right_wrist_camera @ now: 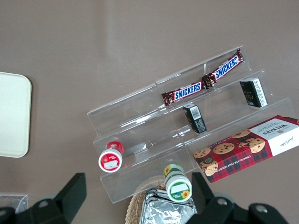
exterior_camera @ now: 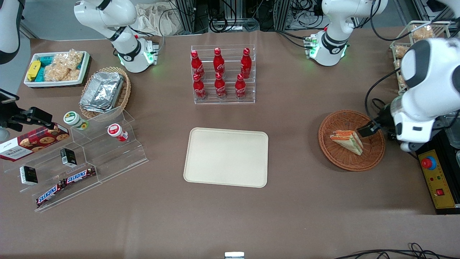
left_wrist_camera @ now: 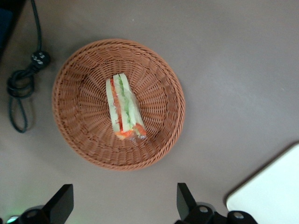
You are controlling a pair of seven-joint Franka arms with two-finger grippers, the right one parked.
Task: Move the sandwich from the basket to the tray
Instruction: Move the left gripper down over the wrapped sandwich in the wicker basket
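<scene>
While my hand (left_wrist_camera: 121,205) hangs spread wide and holding nothing above the desk (exterior_camera: 230,223), the step I judge to be in hand is the reach down for the sandwich (left_wrist_camera: 124,106), and doing it well means getting the line-up right before I drop. In my wrist view the two fingertips (left_wrist_camera: 63,198) stand well apart with the basket (left_wrist_camera: 74,112) out ahead of them at twelve o'clock, so I am not yet over the wedge; I should carry forward until the gap between the fingers sits above it. The sandwich lies roughly in the middle of the basket, its long edge running about twelve to six as I see it, bread faces turned toward three and nine, which suits my fingers closing across the slices without any turn of the wrist. I would come down gently, keep the tips inside the woven rim, and squeeze only lightly, since soft bread in clear wrap will likely crush or slip. In the front view my hand hovers over the basket's rim at about two o'clock from the sandwich, well above it and not touching. The tray (exterior_camera: 226,180) lies bare well apart from the basket, toward the desk's middle, at nine o'clock from it in the front view.
</scene>
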